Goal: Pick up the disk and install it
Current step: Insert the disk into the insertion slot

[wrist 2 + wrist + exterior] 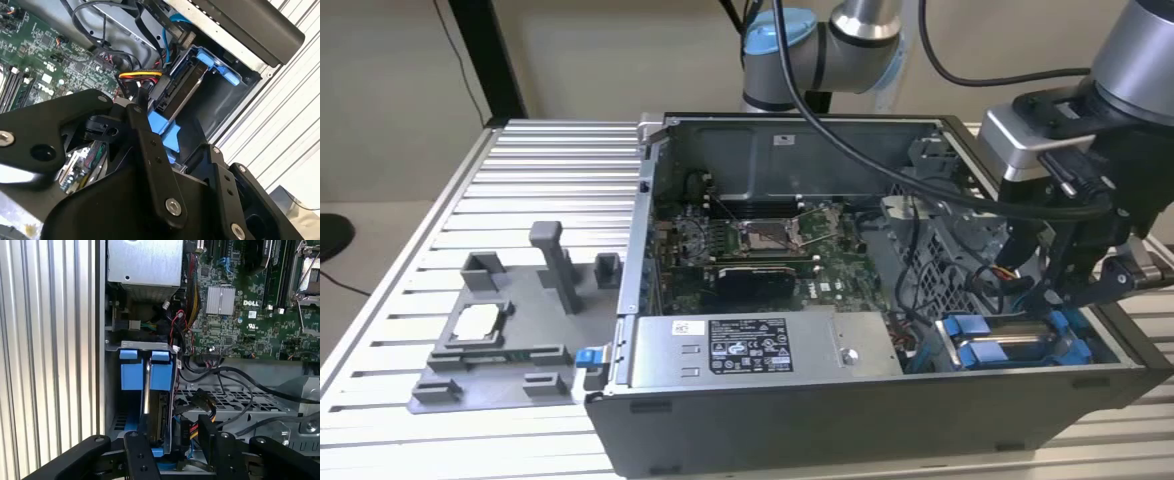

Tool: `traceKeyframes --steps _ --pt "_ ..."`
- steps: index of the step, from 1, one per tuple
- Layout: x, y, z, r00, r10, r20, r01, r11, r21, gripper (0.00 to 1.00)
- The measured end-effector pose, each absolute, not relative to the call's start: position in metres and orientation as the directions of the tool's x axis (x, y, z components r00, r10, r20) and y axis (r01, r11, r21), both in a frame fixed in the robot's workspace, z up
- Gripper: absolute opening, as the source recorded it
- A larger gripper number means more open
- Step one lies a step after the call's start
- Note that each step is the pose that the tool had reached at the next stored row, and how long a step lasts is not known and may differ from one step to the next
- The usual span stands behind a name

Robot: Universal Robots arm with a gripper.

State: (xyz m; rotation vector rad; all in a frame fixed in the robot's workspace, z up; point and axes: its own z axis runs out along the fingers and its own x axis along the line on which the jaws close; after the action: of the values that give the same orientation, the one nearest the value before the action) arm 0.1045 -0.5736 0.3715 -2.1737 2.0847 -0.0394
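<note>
We see one disk [146,390], silver-grey and on edge inside a blue frame, seated in the drive bay at a corner of the one open computer case [854,410]. Two blue tabs [161,372] sit at one end. At the other hangs the one gripper [172,427], its two black fingers [140,455] parted and clamping nothing.

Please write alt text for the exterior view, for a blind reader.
A robot arm's gripper hangs in the drive bay of an open computer case, at the blue-framed disk sitting in it. The case lies on a ribbed metal table beside a grey fixture.
</note>
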Motion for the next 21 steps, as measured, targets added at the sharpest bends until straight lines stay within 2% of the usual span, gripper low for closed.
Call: traceKeyframes --steps 7,21 --pt "0.105 -0.571 0.368 0.055 -0.996 -0.070 -0.988 -0.044 -0.150 1.00" --pt "0.105 -0.570 0.359 0.058 -0.996 -0.071 -0.986 -0.046 -0.158 1.00"
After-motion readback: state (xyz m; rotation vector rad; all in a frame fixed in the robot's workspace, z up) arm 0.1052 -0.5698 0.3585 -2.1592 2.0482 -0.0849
